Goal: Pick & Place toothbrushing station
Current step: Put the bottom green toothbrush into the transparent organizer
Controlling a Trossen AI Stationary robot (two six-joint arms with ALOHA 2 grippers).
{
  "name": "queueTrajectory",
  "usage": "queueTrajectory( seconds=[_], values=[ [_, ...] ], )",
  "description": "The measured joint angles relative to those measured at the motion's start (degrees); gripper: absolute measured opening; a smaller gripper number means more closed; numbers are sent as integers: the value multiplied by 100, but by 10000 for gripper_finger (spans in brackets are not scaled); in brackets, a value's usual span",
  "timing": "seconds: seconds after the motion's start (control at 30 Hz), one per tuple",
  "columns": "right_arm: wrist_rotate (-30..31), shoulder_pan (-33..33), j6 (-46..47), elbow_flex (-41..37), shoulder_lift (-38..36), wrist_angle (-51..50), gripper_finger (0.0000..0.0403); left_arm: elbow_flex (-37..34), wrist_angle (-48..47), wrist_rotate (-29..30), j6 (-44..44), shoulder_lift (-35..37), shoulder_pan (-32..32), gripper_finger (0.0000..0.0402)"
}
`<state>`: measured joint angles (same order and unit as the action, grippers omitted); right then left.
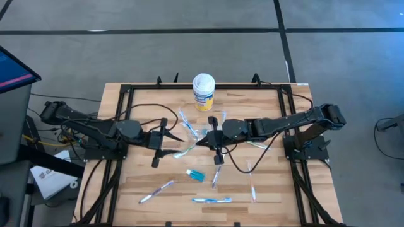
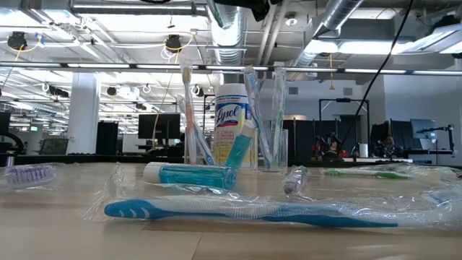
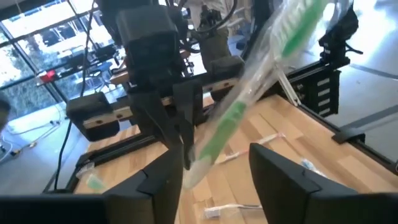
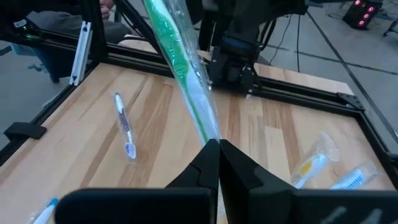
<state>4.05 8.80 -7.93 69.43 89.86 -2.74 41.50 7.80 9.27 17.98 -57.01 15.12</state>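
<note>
Left wrist view, wooden table (image 2: 58,231) (office behind), right pincer (image 4: 214,144) pinching green toothbrush (image 4: 177,56), left pincer (image 3: 211,177) spread.

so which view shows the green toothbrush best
Right wrist view: the wrapped green toothbrush runs up from the right gripper, whose jaws pinch its end. Left wrist view shows it blurred beyond the open left gripper. High view hardly shows it.
</note>
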Motion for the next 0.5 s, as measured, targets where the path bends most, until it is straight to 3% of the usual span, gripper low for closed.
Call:
queueTrajectory(
  seconds=[0.27,0.5],
  values=[
    [-2,-34,-12,0,0,20,0,0,258,-28,84,50,2,207],
    [-15,-35,-10,0,0,17,0,0,520,-321,230,50,2,201]
  ],
)
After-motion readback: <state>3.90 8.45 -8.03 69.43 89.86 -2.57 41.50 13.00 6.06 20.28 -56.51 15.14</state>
